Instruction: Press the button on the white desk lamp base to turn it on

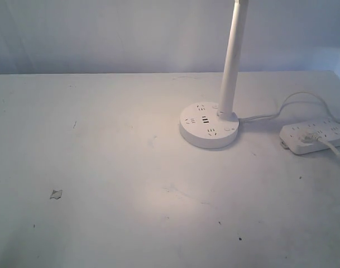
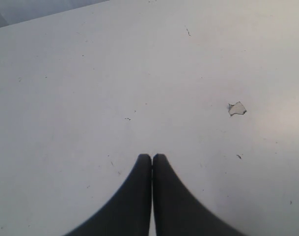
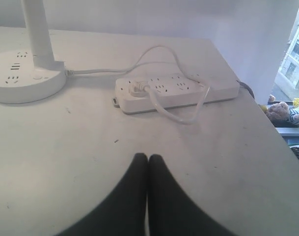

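Since both tools are clenched with nothing between them, the left gripper [image 2: 152, 157] over bare table [image 1: 103, 139] and the right gripper [image 3: 148, 157] near the power strip [image 3: 188, 91], the right one's closed tip is judged the better pusher. The white desk lamp base [image 1: 209, 125] stands right of the middle, near the strip. What is judged a small round button [image 1: 228, 128] by the pole [image 1: 231, 67] should be met from above, gently, so the base is not slid. A warm light patch is seen on the scuffed white surface; perhaps the lamp is lit. A pale wall [image 1: 103, 33] is behind.
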